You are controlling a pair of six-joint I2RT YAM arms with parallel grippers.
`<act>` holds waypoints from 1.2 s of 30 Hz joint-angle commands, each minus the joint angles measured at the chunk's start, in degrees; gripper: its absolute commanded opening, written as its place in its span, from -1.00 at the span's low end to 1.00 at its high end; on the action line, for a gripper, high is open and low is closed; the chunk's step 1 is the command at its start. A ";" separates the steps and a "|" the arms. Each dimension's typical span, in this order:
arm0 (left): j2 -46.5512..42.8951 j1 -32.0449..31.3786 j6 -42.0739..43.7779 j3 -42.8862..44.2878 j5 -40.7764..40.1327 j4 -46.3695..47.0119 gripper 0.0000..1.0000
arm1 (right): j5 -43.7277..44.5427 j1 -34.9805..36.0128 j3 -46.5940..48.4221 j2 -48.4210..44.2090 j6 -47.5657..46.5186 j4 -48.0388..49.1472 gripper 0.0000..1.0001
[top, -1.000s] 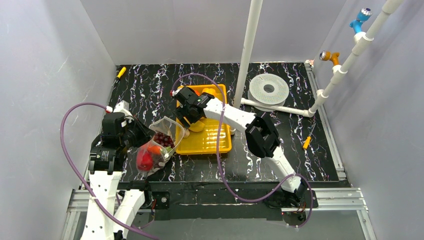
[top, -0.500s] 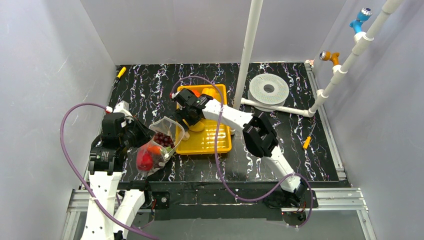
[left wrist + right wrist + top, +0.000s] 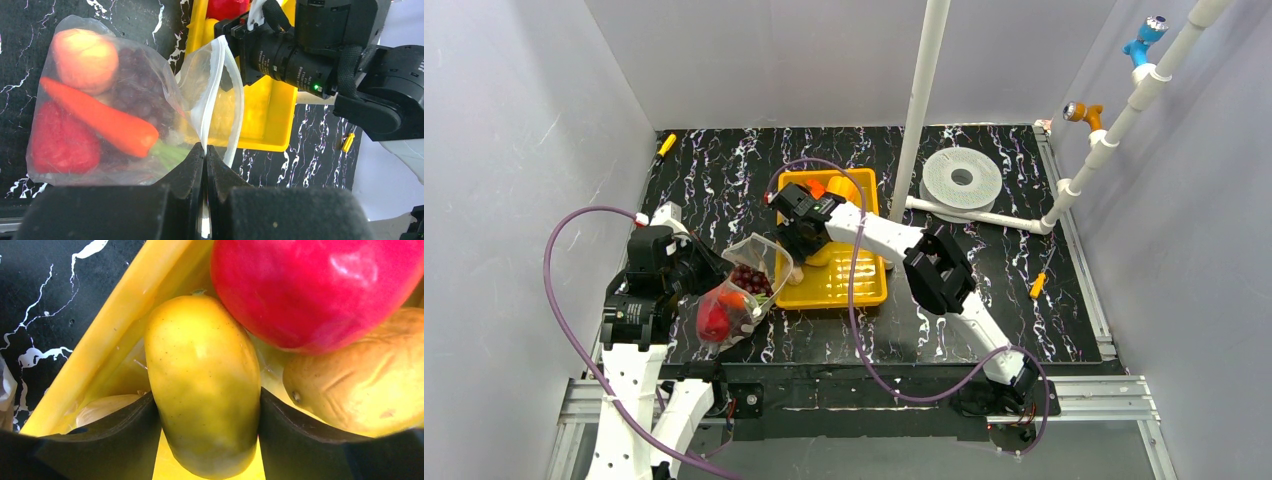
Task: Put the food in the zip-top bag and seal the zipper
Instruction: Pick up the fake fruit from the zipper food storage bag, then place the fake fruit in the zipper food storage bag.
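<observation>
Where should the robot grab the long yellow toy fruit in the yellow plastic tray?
Across its narrow middle, coming from above. The long yellow toy fruit lies lengthwise by the yellow plastic tray's wall, with a round red toy fruit crowding its far end, so only its long sides are free. The right gripper clamps there.

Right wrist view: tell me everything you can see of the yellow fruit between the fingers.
The yellow fruit is a smooth, glossy, elongated toy, plastic-looking, finely dark-speckled, with a small stub at its far end. It lies in the yellow tray beside its side wall. The black fingers of the right gripper press both its sides. A red fruit touches its far end; a tan wrinkled piece lies to its right.
</observation>
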 commanded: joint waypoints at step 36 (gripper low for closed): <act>0.15 -0.13 0.47 -0.03 2.59 0.99 -1.00 | -54.65 1.57 7.44 -11.47 22.05 -9.32 -0.21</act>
